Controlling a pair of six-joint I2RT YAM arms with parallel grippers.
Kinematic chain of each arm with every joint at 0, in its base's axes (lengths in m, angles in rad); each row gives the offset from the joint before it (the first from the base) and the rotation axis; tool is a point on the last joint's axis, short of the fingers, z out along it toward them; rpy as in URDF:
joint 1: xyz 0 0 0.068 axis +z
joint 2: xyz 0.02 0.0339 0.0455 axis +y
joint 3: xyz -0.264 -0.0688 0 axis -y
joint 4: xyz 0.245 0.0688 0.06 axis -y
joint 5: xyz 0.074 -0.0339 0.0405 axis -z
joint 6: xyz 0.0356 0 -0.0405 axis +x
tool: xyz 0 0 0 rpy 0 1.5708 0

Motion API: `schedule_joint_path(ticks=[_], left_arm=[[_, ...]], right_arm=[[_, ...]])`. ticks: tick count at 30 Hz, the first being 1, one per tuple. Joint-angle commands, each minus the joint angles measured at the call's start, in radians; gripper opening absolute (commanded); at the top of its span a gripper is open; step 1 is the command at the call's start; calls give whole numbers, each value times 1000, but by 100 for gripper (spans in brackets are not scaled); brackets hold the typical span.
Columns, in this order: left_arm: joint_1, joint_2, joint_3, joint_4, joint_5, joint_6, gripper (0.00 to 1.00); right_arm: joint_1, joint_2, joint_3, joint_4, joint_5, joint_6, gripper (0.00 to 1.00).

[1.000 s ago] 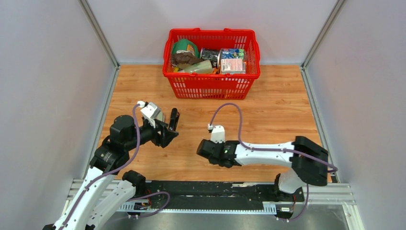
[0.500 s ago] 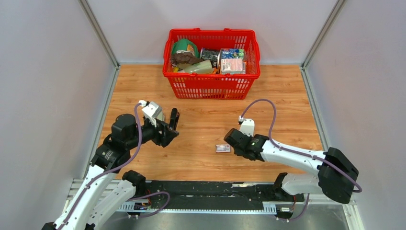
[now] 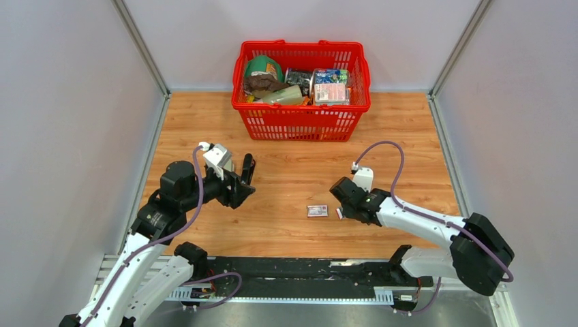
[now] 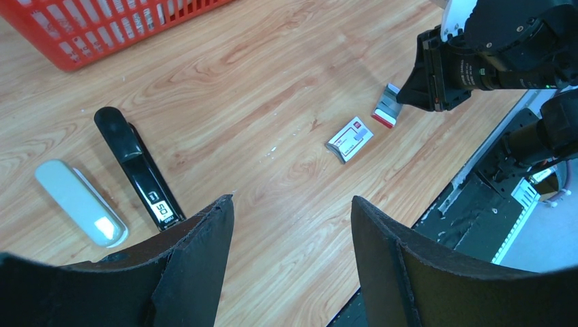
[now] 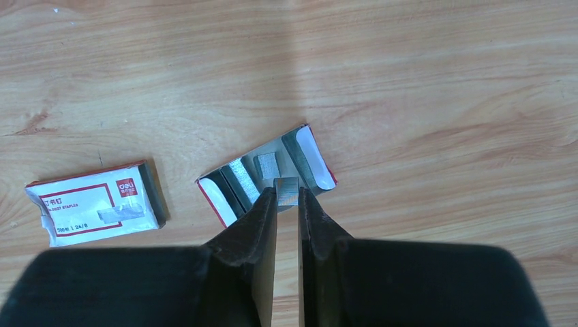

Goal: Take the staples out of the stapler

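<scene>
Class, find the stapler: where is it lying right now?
In the left wrist view, the stapler lies flat on the table at the picture's left, right beside a pale oblong piece and nearer the camera than the red basket.

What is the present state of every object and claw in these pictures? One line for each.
Left claw: open, empty.
Right claw: shut on short grey staple strip.
Slim black stapler: lying flat, untouched.
Pale rounded bar: flat beside the stapler, apart.
White labelled cardboard sleeve: flat, beside the tray.
Small open cardboard tray: holds staple strips.
Red plastic basket: upright, filled.
</scene>
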Motion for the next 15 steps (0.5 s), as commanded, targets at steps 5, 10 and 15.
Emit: schedule_joint_path(ticks=[5,10,15], left_arm=[[-5,4,1,18,-6,4,71],[-5,5,1,18,-9,6,71],[-4,5,2,16,-9,7,71]], right_arm=[[-22,16,-9,88,-11,-28,15],[-28,39,-9,100,-14,-31,16],[-31,42,-13,105,-17,-32,16]])
